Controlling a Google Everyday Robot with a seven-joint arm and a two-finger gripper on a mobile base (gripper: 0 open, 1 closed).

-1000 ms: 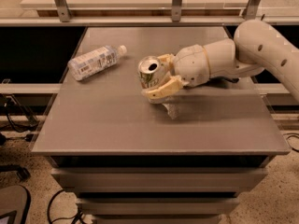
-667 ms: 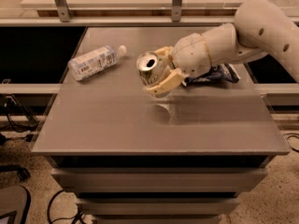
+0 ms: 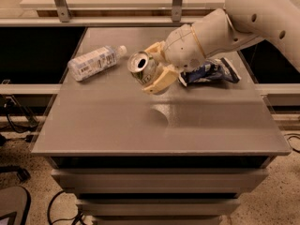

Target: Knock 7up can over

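The 7up can, white and green with a silver top, lies tilted on its side with its top facing the camera, held off the grey table. My gripper is shut on the can, one cream finger above it and one below, over the table's middle. The white arm reaches in from the upper right.
A clear plastic bottle with a white label lies on its side at the table's back left. A dark blue snack bag lies at the back right, partly behind my arm. Drawers sit under the table's front edge.
The gripper has turned with the can but barely moved from its place. The can has tilted further, its top now turned toward the camera. The snack bag has come into view.
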